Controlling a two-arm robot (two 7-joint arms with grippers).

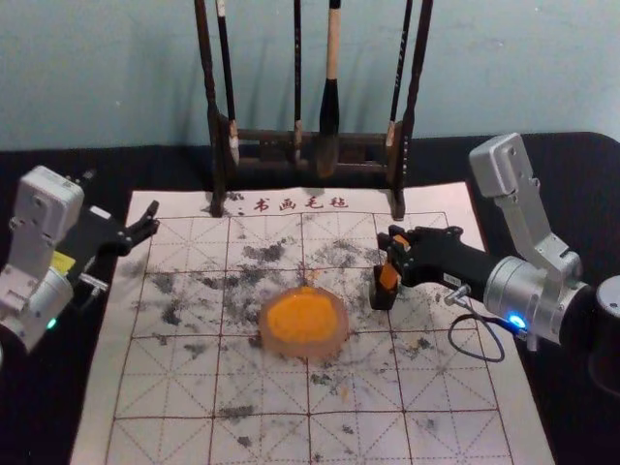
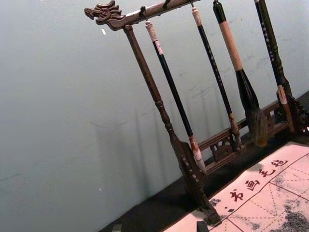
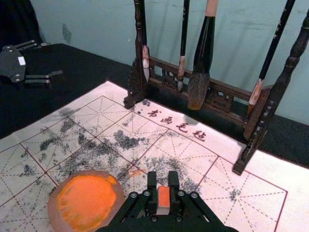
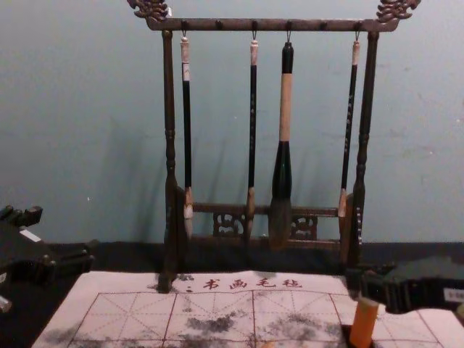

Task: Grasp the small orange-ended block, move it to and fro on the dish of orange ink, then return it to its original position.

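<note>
One gripper, the left gripper [image 1: 121,193], is parked near the left edge of the white sheet [image 1: 97,441], jaws wide apart. Next, the dish [image 1: 335,342] of orange ink rests on the sheet, in front of the brush rack [image 1: 262,151]. Right of the dish, the orange block [image 1: 389,275] is clamped between the right gripper's [image 1: 394,254] jaws, its lower end at the black stand [image 1: 383,296]; contact cannot be determined.

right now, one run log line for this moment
right end effector: shut on orange-ended block | block: at small black holder, right of orange ink dish | left end effector: open, parked at left
</note>
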